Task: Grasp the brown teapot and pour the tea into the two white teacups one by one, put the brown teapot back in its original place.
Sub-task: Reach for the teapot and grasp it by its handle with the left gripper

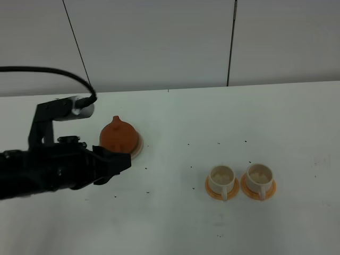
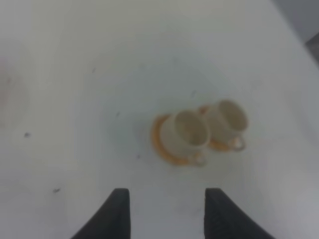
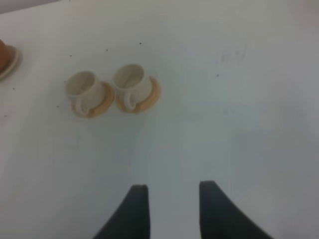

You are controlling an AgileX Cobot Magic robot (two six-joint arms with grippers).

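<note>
Brown teapot (image 1: 118, 135) on cream coaster (image 1: 139, 147); white teacups (image 1: 222, 177) on orange saucers (image 1: 211, 189).

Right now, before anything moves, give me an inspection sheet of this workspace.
Surface: white table, small dark specks.
Job's things: brown teapot upright, lid on, on beige coaster; two white teacups side by side, each on an orange saucer.
Clutter: nothing seen.
End effectors: left end effector open, empty, near the teapot; right end effector open, empty.
Cables: black cable arcs to the left arm.
Surroundings: pale wall, two dark vertical lines.
</note>
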